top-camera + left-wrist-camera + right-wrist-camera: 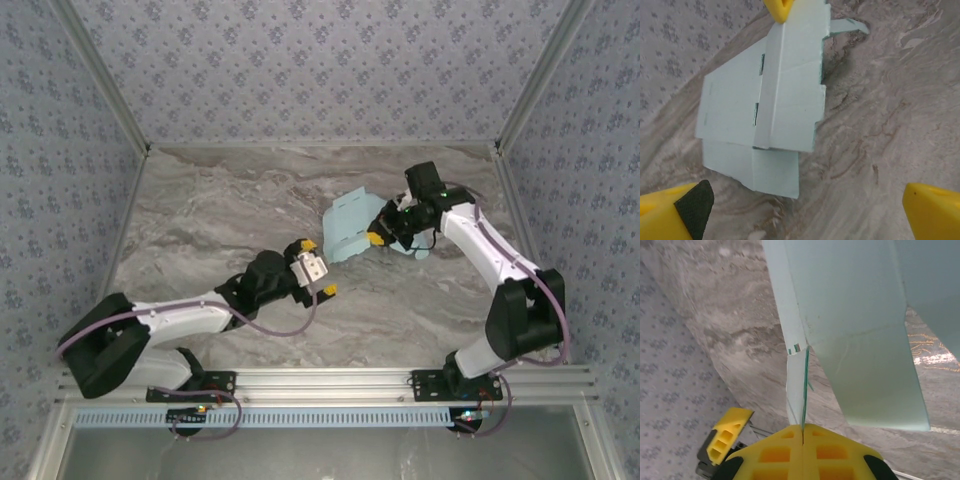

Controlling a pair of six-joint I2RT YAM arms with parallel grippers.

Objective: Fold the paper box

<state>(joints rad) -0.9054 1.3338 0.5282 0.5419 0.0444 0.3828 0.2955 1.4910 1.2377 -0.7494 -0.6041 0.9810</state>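
Pinching one edge, the right gripper (803, 430) holds the creased pale-aqua paper box (785, 90); left gripper (318, 267) spread.

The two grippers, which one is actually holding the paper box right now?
The right gripper: it is pinched shut on an edge of the paper box. The left gripper is open, with the card lying ahead of it, untouched.

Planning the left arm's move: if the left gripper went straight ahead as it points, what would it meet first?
Probably the pale aqua-blue card paper box, its near flap lying just ahead of the open left gripper. Depth is unclear, so the grey marbled table could come first.
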